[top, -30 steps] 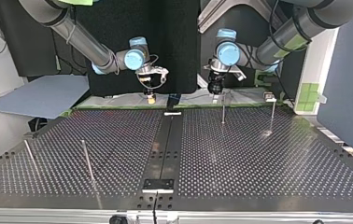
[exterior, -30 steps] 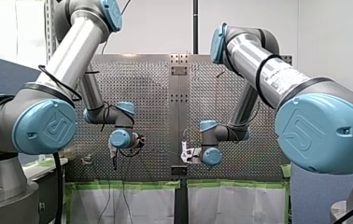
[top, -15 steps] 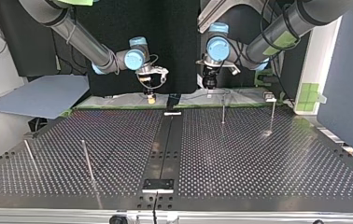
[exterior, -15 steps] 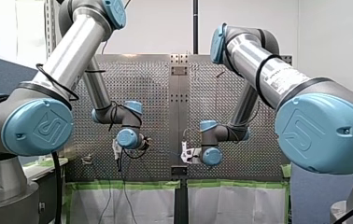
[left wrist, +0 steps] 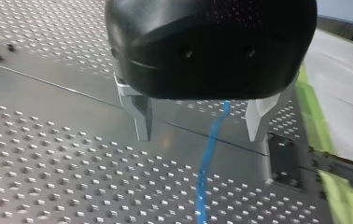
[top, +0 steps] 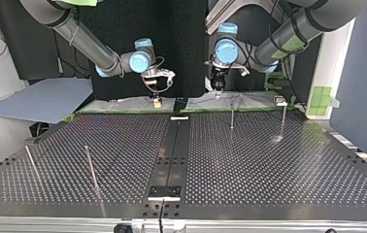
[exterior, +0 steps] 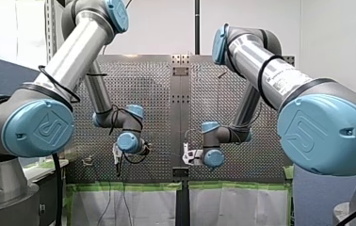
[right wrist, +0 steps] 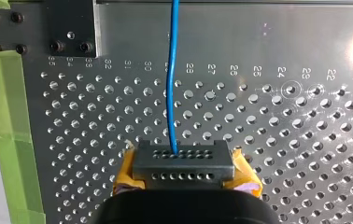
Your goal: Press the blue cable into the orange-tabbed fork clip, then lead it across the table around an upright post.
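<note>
The blue cable (right wrist: 171, 93) runs straight out from my right gripper (right wrist: 184, 163), whose black tip block with orange-yellow pads at its sides is shut on the cable's end. In the top view that gripper (top: 157, 101) hangs at the table's far edge, left of the centre rail. My left gripper (left wrist: 200, 133), black with metal fingers (left wrist: 142, 119), stands open just above the plate. The blue cable (left wrist: 206, 163) lies between its fingers, untouched. In the top view my left gripper (top: 217, 91) sits right of the rail. I cannot make out an orange-tabbed clip for certain.
Thin upright posts stand on the perforated table (top: 269, 174): two at the top view's right (top: 232, 116) (top: 283, 121), two at its near left (top: 90, 167) (top: 30, 162). A small fixture (top: 281, 102) sits at the far right edge. Green tape (right wrist: 6, 116) lines the plate's edge.
My left gripper has moved toward the centre rail and my right gripper, leftward in the top view, and dropped a little. My right arm has stayed still.
</note>
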### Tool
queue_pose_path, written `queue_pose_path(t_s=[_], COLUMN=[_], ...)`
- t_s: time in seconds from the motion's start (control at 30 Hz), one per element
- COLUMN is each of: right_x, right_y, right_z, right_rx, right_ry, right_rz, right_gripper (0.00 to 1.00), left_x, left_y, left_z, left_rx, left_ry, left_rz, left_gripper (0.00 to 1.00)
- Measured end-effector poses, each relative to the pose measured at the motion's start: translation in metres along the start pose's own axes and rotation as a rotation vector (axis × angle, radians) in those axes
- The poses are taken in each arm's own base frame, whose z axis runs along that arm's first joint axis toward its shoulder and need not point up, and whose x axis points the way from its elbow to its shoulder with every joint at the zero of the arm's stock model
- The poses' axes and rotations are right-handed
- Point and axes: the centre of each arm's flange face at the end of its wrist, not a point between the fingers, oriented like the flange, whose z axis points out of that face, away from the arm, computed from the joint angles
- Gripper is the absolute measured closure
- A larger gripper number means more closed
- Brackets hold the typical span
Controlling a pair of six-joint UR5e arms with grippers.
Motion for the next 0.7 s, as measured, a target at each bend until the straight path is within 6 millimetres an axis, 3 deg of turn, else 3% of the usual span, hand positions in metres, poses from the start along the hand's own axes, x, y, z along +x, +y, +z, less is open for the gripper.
queue_pose_path(t_s=[0.2, 0.43, 0.7], right_x=[0.0, -0.002, -0.002], right_y=[0.0, 0.0, 0.0], right_z=[0.0, -0.001, -0.001], right_rx=[0.001, 0.002, 0.002], right_ry=[-0.002, -0.005, -0.006], right_rz=[0.0, -0.001, -0.002], right_gripper=[1.0, 1.0, 1.0], left_x=[0.015, 0.004, -0.002], left_y=[0.003, 0.001, 0.001], left_z=[0.012, 0.03, 0.038], left_rx=[-0.021, -0.067, -0.093], left_ry=[-0.014, -0.05, -0.041], left_rz=[0.0, -0.002, 0.027], left_gripper=[0.0, 0.0, 0.0])
